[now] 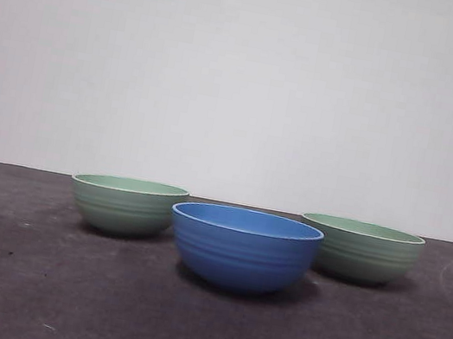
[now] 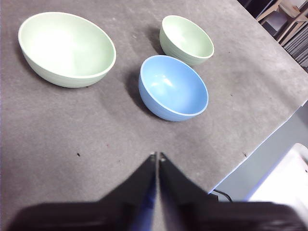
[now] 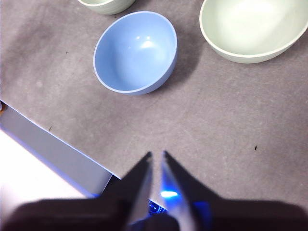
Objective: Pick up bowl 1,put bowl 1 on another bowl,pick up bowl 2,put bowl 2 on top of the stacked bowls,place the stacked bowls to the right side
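Dark grey matting covers the table (image 1: 4,288), with a bare white wall (image 1: 309,96) and two sockets behind it. Three bowls sit unstacked: the blue bowl (image 1: 243,247) in the middle and nearest, a pale green bowl on the left (image 1: 127,205) and a pale green bowl on the right (image 1: 360,250), both a little farther back and just beside the blue one without touching it.

All three look like stiff, matte, ridged ware, probably light plastic or bamboo fibre (I cannot tell which), so likely not fragile. The curved sides offer little purchase; the thin rim is the sensible place to pinch, one jaw inside and one outside, and the matte finish should resist slipping.

Both arms wait back from the bowls. The left gripper (image 2: 157,156) has its jaws nearly together and holds nothing; the right gripper (image 3: 156,155) shows only a narrow gap and is likewise empty.

Nothing else stands on the mat. The only crowding is the closeness of the bowls, so a jaw going outside a green rim has little room on the blue bowl's side.
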